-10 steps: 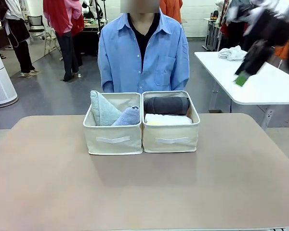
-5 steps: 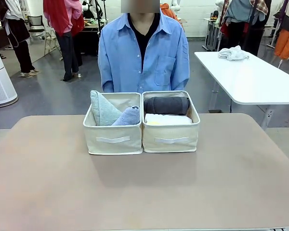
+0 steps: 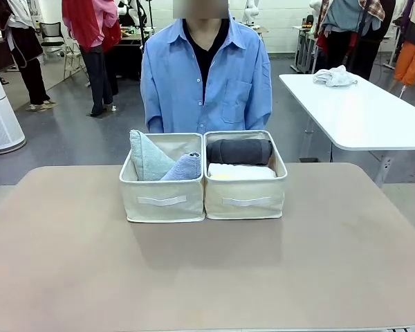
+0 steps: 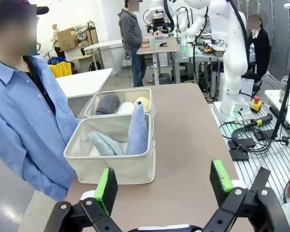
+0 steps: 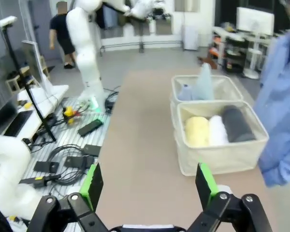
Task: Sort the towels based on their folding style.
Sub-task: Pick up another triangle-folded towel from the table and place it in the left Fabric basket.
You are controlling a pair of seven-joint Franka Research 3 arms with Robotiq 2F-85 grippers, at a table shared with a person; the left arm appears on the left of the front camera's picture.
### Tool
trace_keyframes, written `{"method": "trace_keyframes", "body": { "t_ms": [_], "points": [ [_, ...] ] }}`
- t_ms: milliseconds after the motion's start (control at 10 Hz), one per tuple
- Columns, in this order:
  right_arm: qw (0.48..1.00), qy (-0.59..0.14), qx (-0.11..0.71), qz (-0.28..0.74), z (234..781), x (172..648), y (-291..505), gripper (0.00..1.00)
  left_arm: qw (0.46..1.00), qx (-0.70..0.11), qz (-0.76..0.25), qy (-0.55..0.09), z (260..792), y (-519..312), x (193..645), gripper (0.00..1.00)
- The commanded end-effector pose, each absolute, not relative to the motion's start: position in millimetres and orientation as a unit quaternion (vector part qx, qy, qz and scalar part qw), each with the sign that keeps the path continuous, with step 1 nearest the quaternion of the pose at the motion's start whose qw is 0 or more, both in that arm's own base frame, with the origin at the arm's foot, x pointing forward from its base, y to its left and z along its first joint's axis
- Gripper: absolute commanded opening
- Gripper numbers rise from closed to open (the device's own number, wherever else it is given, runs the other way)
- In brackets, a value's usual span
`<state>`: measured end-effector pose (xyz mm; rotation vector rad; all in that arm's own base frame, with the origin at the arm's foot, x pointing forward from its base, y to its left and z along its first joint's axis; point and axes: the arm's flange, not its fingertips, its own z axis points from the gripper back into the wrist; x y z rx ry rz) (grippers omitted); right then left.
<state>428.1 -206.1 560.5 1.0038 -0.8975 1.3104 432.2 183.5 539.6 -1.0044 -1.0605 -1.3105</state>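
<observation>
Two cream fabric bins stand side by side mid-table. The left bin (image 3: 162,200) holds a pale teal cone towel (image 3: 146,155) and a periwinkle-blue cone towel (image 3: 183,168). In the right bin (image 3: 245,199) lie a dark grey roll (image 3: 238,151), a white roll (image 3: 241,171) and a yellow roll (image 5: 196,130). My left gripper (image 4: 163,181) is open and empty, off the table's side, facing the cone bin (image 4: 111,164). My right gripper (image 5: 149,185) is open and empty too, off the opposite side, facing the roll bin (image 5: 222,157).
A person in a blue shirt (image 3: 206,76) stands right behind the bins. A white side table (image 3: 363,114) at the back right carries a whitish cloth heap (image 3: 334,76). Cables and a robot base (image 4: 234,104) lie on a metal bench beside the table.
A second ago my right arm blurred across the front view's upper right corner; it has since swung out of that view. Bins and towels have not moved.
</observation>
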Motion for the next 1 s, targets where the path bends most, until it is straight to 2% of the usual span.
{"method": "trace_keyframes", "body": {
  "t_ms": [0, 100, 200, 900],
  "points": [
    [0.650, -0.404, 0.395, 0.508, 568.8, 424.8, -198.0, 1.00, 0.555, -0.426, -0.554, -0.451, 542.0, 183.9, 430.2, 1.00],
    [0.653, -0.396, 0.396, 0.509, 564.8, 427.2, -193.9, 1.00, 0.555, -0.426, -0.554, -0.451, 542.0, 183.9, 430.2, 1.00],
    [0.620, -0.390, 0.411, 0.542, 563.4, 429.6, -214.5, 1.00, 0.555, -0.426, -0.554, -0.451, 542.0, 183.9, 430.2, 1.00],
    [0.620, -0.390, 0.411, 0.542, 563.4, 429.6, -214.5, 1.00, 0.555, -0.426, -0.554, -0.451, 542.0, 183.9, 430.2, 1.00]
  ]
}}
